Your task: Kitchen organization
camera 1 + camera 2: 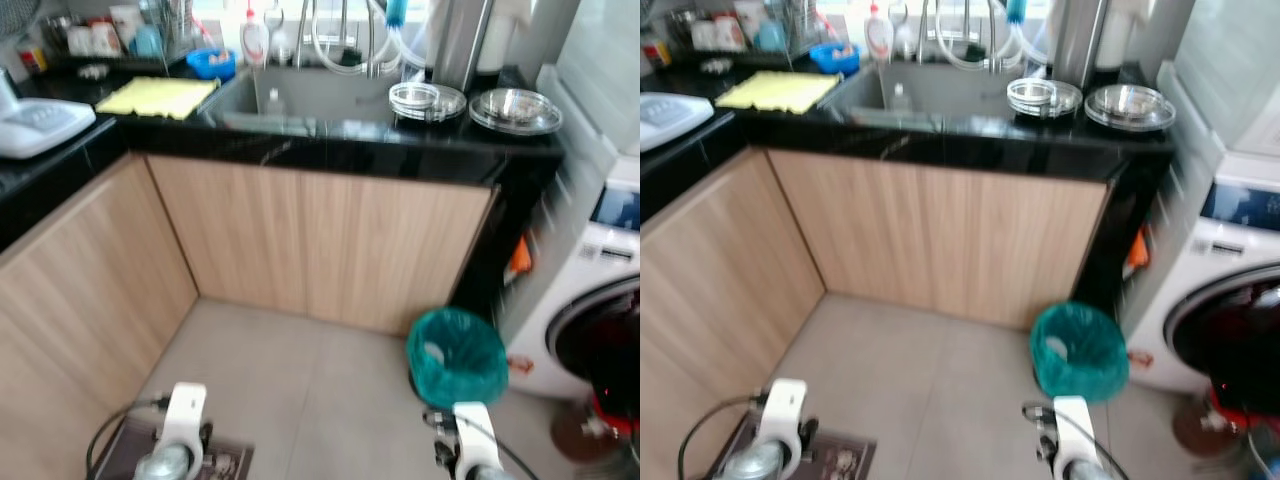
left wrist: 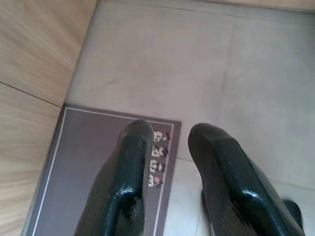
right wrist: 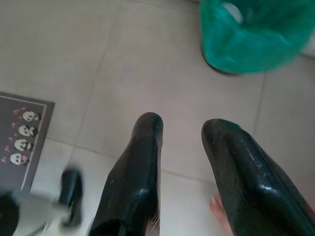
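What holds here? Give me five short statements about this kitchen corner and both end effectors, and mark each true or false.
1. The bin on the floor has a green liner. True.
2. The yellow mat lies on the counter to the right of the sink. False: it lies to the sink's left.
3. The left end effector grips the floor mat. False: it is open above the mat, holding nothing.
4. Two round metal dishes sit on the counter right of the sink. True.
5. The right end effector is shut on the bin. False: it is open over bare tile, apart from the bin.
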### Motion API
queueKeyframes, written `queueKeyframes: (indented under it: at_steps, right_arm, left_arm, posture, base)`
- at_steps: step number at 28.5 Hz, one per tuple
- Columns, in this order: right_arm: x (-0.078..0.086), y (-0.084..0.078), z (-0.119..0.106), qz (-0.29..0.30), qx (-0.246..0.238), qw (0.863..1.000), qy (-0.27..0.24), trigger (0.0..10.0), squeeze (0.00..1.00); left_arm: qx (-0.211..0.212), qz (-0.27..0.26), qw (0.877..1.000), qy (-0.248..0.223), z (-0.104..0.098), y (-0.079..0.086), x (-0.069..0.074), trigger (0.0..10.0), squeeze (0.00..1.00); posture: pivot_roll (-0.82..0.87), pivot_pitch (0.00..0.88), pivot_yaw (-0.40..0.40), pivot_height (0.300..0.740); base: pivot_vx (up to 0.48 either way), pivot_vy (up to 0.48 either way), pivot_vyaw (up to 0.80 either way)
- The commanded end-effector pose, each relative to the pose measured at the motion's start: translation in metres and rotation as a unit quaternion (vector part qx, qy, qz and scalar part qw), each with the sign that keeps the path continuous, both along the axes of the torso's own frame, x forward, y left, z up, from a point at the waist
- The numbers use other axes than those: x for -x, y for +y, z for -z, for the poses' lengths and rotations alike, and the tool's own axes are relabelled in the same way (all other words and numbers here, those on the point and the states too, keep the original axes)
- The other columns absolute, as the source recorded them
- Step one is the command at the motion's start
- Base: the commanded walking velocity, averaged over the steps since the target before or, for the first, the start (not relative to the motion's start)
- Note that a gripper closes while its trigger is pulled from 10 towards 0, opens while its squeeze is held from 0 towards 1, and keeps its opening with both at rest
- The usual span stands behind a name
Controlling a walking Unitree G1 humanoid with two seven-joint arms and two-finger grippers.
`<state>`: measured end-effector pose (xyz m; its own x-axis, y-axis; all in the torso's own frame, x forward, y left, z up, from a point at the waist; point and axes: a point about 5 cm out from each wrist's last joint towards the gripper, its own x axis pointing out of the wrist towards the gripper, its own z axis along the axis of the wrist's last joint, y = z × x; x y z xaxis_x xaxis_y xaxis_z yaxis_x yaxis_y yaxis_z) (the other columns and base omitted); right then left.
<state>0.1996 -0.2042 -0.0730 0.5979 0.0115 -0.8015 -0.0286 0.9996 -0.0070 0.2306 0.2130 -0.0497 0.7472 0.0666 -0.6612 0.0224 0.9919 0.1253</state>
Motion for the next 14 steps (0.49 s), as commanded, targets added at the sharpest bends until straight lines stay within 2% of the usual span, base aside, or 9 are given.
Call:
queueKeyframes:
  at_steps: [1,14]
  right_arm:
    - [-0.0033,0.01,-0.0002,-0.006,-0.012,1.0,-0.004,10.0,0.0]
    - [-0.0032,0.0118,0.0001,-0.005,-0.016,1.0,-0.005,10.0,0.0]
  left_arm:
    - [-0.01,-0.007,1.0,0.007,0.0005,0.01,0.0039,10.0,0.0]
    - [-0.009,0.002,1.0,0.006,-0.0002,0.0074,0.0019,10.0,0.0]
  posture:
    - [-0.04,0.0,0.031,0.74]
    - [-0.04,0.0,0.038,0.74]
  base:
    - [0.48,0.0,0.0]
    - [0.48,0.0,0.0]
